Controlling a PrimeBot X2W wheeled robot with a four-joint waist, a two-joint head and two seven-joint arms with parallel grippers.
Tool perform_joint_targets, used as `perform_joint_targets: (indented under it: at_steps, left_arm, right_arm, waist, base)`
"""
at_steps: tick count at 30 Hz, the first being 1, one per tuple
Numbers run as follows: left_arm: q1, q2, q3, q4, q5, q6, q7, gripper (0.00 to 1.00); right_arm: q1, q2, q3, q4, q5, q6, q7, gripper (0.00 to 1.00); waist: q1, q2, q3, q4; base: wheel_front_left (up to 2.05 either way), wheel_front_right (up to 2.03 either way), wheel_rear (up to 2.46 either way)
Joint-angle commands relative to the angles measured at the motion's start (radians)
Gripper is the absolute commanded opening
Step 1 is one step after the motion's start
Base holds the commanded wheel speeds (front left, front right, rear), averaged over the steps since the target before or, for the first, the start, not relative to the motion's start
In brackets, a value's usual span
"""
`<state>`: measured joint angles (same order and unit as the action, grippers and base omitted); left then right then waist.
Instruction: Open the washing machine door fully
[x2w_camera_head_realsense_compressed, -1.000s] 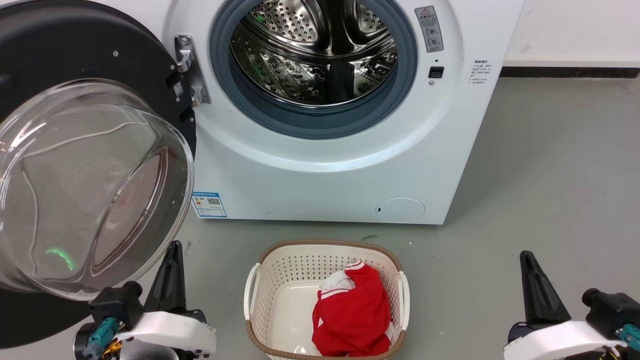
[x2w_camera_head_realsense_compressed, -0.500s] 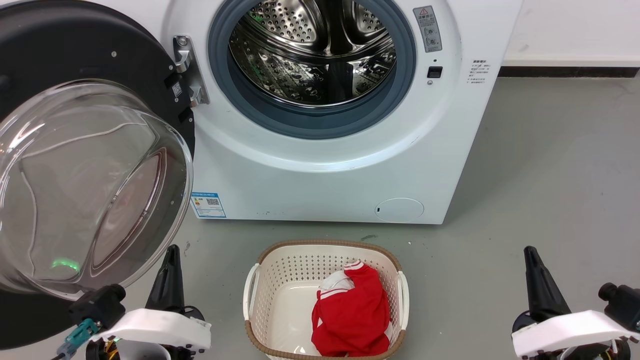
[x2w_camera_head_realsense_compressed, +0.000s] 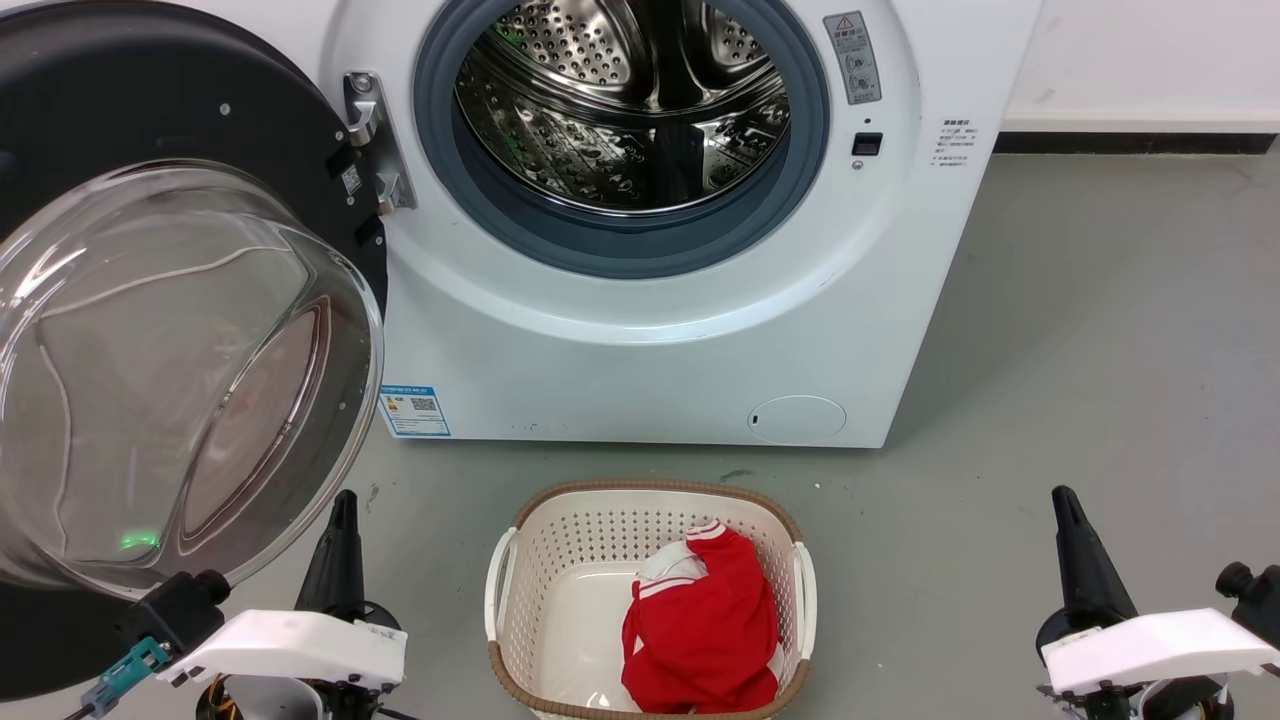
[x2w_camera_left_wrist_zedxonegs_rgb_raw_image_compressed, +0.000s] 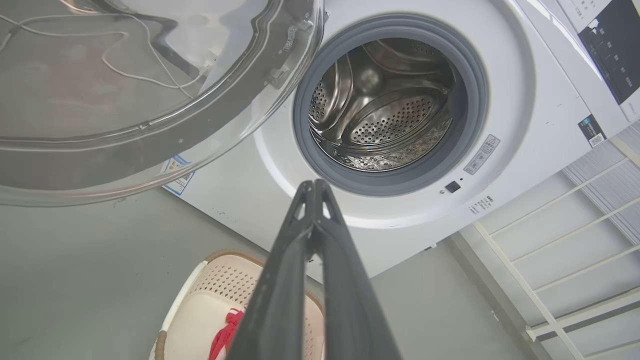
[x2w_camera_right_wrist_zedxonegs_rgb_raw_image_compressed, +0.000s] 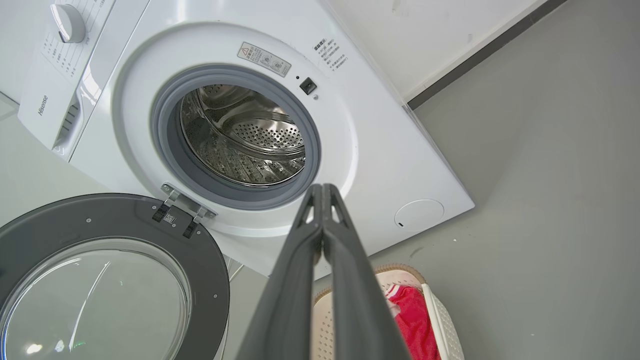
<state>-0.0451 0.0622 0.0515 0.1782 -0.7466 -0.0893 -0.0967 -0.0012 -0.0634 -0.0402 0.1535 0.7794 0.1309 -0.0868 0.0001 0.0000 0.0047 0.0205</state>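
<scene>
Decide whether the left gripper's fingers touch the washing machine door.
Apart: the left wrist view shows grey floor between the left gripper and the washing machine door.

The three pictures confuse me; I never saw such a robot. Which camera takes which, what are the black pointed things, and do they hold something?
A two-armed robot faces a washing machine. The wide picture comes from its head camera; the other two come from wrist cameras looking along the fingers. The black points are its left gripper and right gripper, both shut, holding nothing. The washing machine door is swung open at the left, showing the steel drum. On the floor a basket holds a red garment.
</scene>
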Motion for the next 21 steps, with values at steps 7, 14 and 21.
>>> perform_joint_targets:
  at_steps: [7, 14, 21]
  left_arm:
    - [-0.031, 0.002, 0.012, -0.001, -0.109, -0.010, 0.027, 0.00]
    - [-0.037, 0.000, 0.018, 0.006, -0.199, -0.015, 0.050, 0.00]
    - [-0.040, -0.002, 0.024, 0.014, -0.284, -0.018, 0.070, 0.00]
  right_arm:
    - [-0.035, -0.009, -0.006, 0.002, 0.111, 0.000, 0.020, 0.00]
    - [-0.042, -0.010, -0.010, 0.013, 0.200, 0.000, 0.038, 0.00]
    - [-0.052, -0.010, -0.014, 0.022, 0.285, 0.000, 0.056, 0.00]
  waist:
    - [-0.0001, 0.0000, 0.000, -0.002]
    - [-0.0001, 0.0000, 0.000, -0.003]
    - [-0.0001, 0.0000, 0.000, -0.005]
  base:
    - [0.00, 0.00, 0.00]
    - [0.00, 0.00, 0.00]
    - [0.00, 0.00, 0.00]
